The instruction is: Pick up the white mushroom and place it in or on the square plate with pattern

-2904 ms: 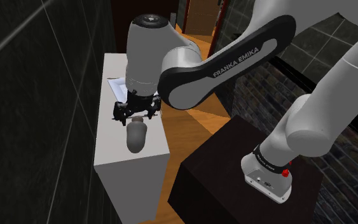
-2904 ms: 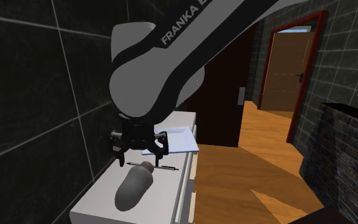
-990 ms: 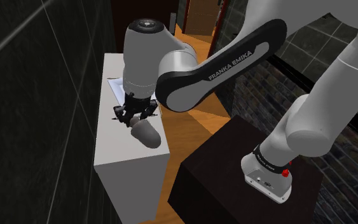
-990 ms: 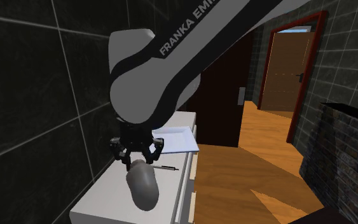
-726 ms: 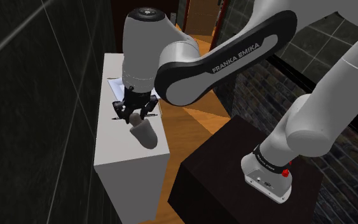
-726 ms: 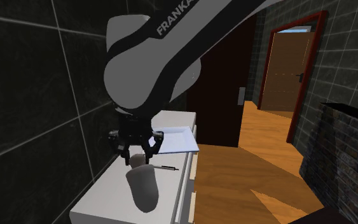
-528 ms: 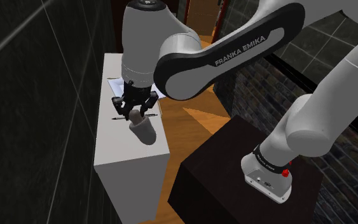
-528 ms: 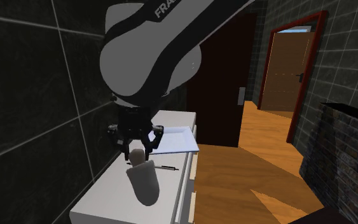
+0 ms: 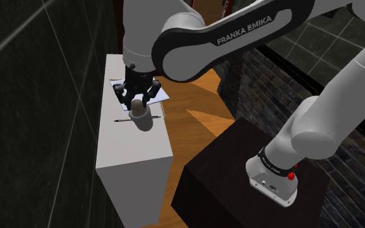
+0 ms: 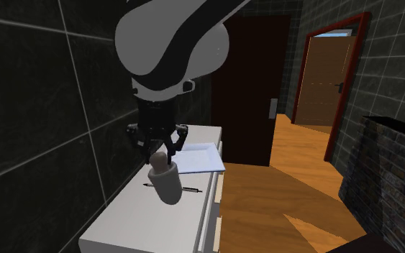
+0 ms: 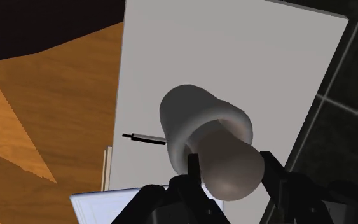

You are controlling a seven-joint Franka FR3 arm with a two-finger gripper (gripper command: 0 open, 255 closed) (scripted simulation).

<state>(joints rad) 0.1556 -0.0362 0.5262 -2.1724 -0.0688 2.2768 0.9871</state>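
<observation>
Grey mushroom (image 10: 166, 180) tight between black fingers (image 11: 274, 173), over thin pen (image 11: 144, 137) on white cabinet (image 9: 132, 146); plate (image 10: 201, 162) nearby.

Grey mushroom (image 10: 168, 187) aloft, pale square plate (image 10: 202, 159) flat

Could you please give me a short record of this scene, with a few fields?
gripper: shut on the mushroom's narrow end
mushroom: greyish, hanging wide end down above the cabinet
cabinet: white
square plate: flat on the cabinet, not under the mushroom
pen: lying on the cabinet near the mushroom
task: mushroom not yet on plate
</observation>
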